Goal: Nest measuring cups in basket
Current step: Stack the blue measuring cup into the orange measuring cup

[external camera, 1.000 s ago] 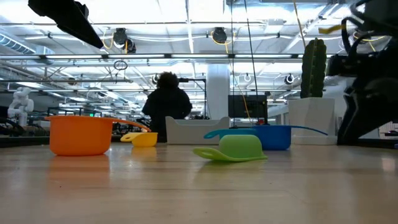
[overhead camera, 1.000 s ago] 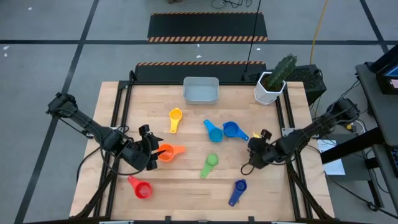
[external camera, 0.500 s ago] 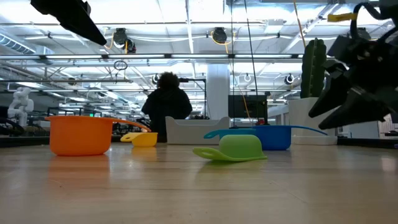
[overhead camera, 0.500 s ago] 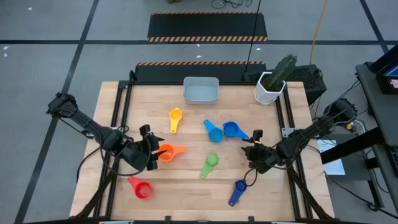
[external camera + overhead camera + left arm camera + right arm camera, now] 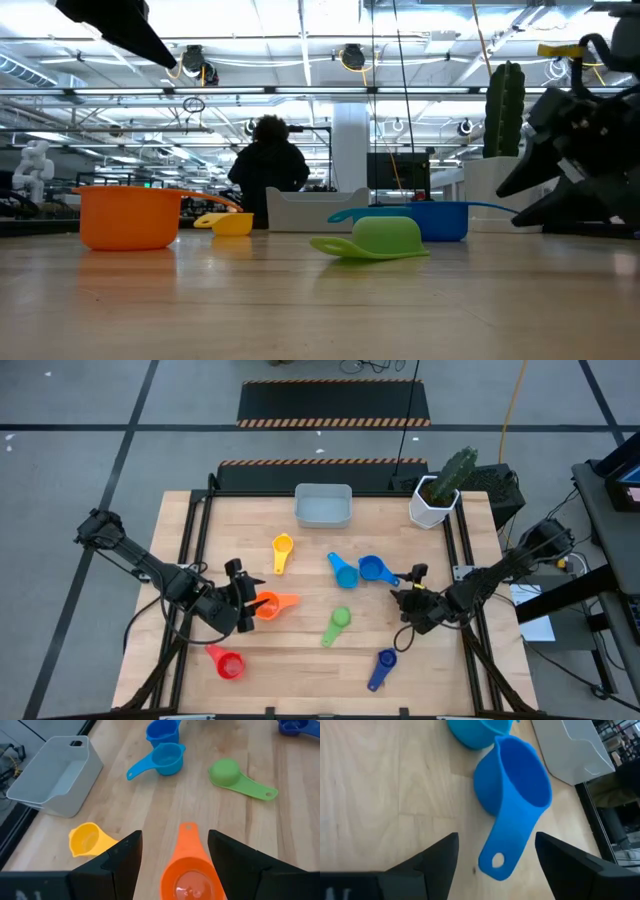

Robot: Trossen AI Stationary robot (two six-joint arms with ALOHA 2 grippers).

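1. The basket (image 5: 323,506), pale grey-blue with nothing in it, sits at the middle of the counter's far edge.
2. The yellow cup (image 5: 282,547) lies just in front of the basket.
3. The light blue cup (image 5: 345,572) and the blue cup (image 5: 372,568) sit side by side near the counter's centre.
4. The orange cup (image 5: 268,605) stands upright left of centre.
5. The green cup (image 5: 339,621) lies upside down.
6. The red cup (image 5: 230,663) lies near the front left corner.
7. The dark blue cup (image 5: 385,660) lies at the front edge.
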